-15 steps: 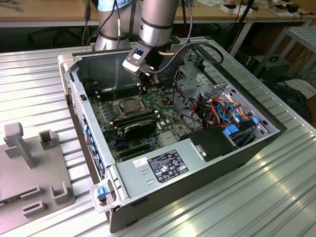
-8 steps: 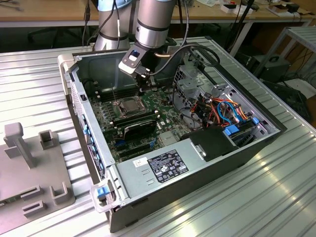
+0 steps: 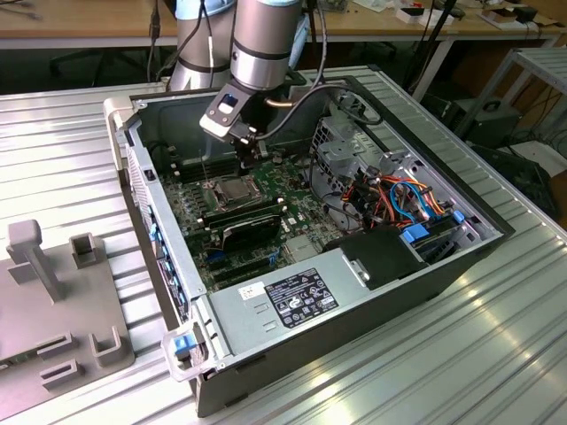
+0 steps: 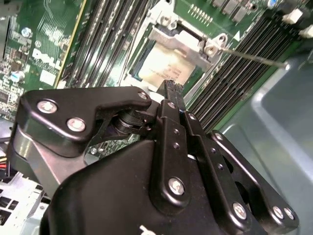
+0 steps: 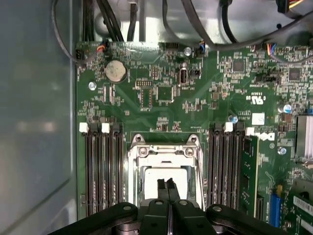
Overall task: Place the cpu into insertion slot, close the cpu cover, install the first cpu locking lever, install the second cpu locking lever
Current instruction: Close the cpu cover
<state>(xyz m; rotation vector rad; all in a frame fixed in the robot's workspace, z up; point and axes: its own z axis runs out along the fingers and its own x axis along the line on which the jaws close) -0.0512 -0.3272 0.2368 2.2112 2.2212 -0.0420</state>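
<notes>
The silvery cpu (image 5: 164,175) lies flat in the socket on the green motherboard (image 5: 161,112), hiding the insertion slot beneath it. The silver cpu cover (image 5: 134,164) is still open, tilted up at one side of the socket. My gripper (image 5: 166,182) hangs just above the cpu's middle, fingers pressed together and holding nothing. In the second wrist view the cpu (image 4: 159,68), the cover (image 4: 178,41) and the gripper (image 4: 171,88) show again. A thin metal locking lever (image 4: 254,58) sticks out from the cover's corner, away from the board. In the exterior view the gripper (image 3: 251,162) hovers over the socket, beside the raised lever (image 3: 205,173).
Black memory slots (image 5: 100,171) flank the socket on both sides. The open computer case (image 3: 133,168) has tall walls, a power supply (image 3: 297,297) at the front and coloured cables (image 3: 399,199) on the exterior view's right. A grey fixture (image 3: 62,301) stands on the ribbed table.
</notes>
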